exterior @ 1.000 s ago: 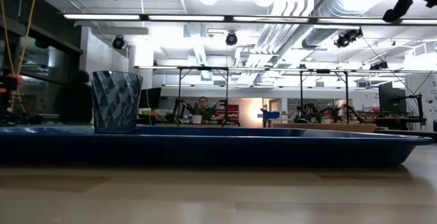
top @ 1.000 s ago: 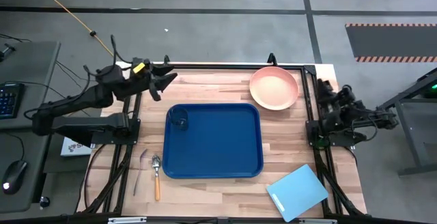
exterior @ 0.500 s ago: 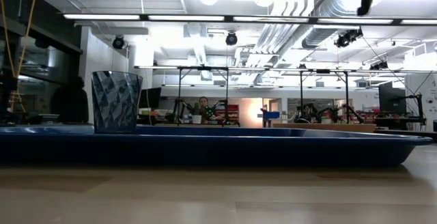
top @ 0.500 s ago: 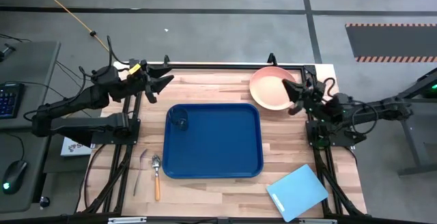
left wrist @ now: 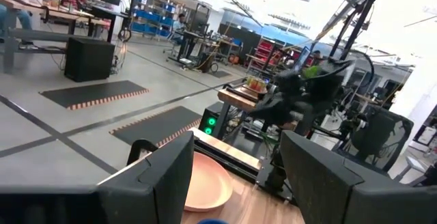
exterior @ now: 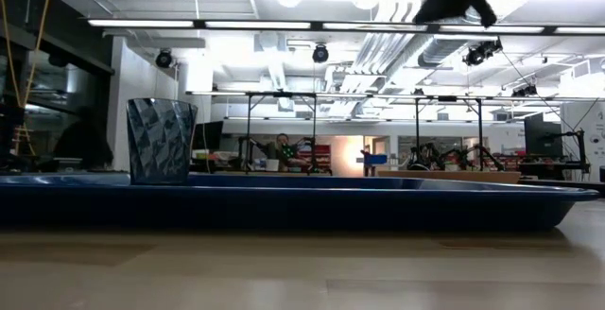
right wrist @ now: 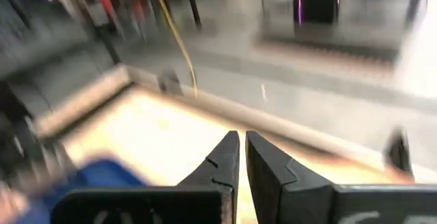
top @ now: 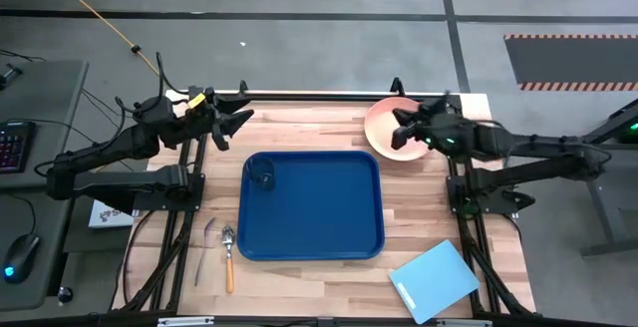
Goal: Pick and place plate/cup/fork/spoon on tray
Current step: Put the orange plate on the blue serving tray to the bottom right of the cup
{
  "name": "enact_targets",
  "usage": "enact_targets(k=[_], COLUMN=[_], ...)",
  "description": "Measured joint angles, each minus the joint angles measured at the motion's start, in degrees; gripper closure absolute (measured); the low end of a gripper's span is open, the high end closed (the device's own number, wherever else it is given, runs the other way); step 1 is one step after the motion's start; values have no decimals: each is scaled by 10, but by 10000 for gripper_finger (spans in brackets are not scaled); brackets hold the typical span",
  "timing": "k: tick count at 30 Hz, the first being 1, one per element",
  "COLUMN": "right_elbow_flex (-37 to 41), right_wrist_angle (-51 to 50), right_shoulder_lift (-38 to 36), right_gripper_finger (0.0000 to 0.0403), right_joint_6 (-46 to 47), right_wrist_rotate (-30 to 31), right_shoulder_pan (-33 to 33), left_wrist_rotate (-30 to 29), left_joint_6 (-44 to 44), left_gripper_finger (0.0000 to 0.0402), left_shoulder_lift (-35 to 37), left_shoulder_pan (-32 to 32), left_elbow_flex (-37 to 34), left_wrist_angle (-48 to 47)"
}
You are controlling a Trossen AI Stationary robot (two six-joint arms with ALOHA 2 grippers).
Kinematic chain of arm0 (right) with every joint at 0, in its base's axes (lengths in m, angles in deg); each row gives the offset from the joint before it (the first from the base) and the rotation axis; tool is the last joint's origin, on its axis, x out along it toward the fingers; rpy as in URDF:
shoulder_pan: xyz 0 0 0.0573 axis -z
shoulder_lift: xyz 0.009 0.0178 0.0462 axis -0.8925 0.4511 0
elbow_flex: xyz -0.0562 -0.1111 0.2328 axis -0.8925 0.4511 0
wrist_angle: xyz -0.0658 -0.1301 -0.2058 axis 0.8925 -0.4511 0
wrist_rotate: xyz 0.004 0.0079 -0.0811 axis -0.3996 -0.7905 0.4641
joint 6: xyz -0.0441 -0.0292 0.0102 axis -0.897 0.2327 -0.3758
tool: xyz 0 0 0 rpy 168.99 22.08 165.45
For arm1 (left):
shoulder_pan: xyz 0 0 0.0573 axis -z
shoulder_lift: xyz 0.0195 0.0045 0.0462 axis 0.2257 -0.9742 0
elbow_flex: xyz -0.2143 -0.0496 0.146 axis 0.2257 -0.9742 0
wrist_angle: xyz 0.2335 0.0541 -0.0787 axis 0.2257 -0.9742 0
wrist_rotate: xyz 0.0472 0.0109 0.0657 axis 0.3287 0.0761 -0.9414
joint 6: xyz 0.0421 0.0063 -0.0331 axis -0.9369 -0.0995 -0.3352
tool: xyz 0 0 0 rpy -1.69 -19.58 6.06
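The salmon-pink plate (top: 381,120) lies flat on the table at the far right, beside the tray's far right corner; it also shows in the left wrist view (left wrist: 205,183). The dark-blue tray (top: 319,212) lies mid-table with the dark cup (top: 261,174) standing upright in its far left corner (exterior: 161,140). The fork (top: 206,237) and the orange-handled spoon (top: 228,259) lie on the table left of the tray. My right gripper (top: 399,133) hangs high over the plate, shut and empty (right wrist: 242,142). My left gripper (top: 234,123) is open and empty, high above the table's far left (left wrist: 235,156).
A light-blue flat board (top: 435,280) lies at the table's near right corner. The black frame rails (top: 299,98) run along the far edge and both sides of the table. Bare wood shows between the tray and the plate.
My right arm has swung in from beyond the table's right edge toward the left, and its gripper now hangs over the plate. The plate, cup, tray, fork and spoon have stayed where they were.
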Motion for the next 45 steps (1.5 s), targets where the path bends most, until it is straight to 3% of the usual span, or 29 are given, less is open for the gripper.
enact_targets(k=[3,8,13,19,23,30,39,42,45], right_elbow_flex=[-27,-22,-4,4,5,5,5,4,3], right_wrist_angle=[-103,-138,-140,-139,-139,-157,-161,-161,-164], right_shoulder_lift=[50,119,184,263,303,363,411,425,426], right_gripper_finger=[383,380,322,206,170,179,213,247,312], right_joint_6=[42,57,64,4,-34,-73,-129,-137,-148], right_wrist_rotate=[-105,-203,-312,-349,-348,-297,-293,-274,-263], right_shoulder_pan=[42,74,113,139,143,144,144,144,143], left_wrist_rotate=[0,0,0,0,0,0,-7,-8,-8], left_joint_6=[0,0,0,0,0,1,1,1,1], left_gripper_finger=[190,190,190,190,190,190,190,190,190], left_shoulder_lift=[0,0,0,-2,-2,-2,-3,-3,-3], left_shoulder_pan=[0,0,0,0,0,0,0,0,0], left_elbow_flex=[0,0,0,0,0,0,0,0,0], left_wrist_angle=[0,0,0,1,1,1,1,2,2])
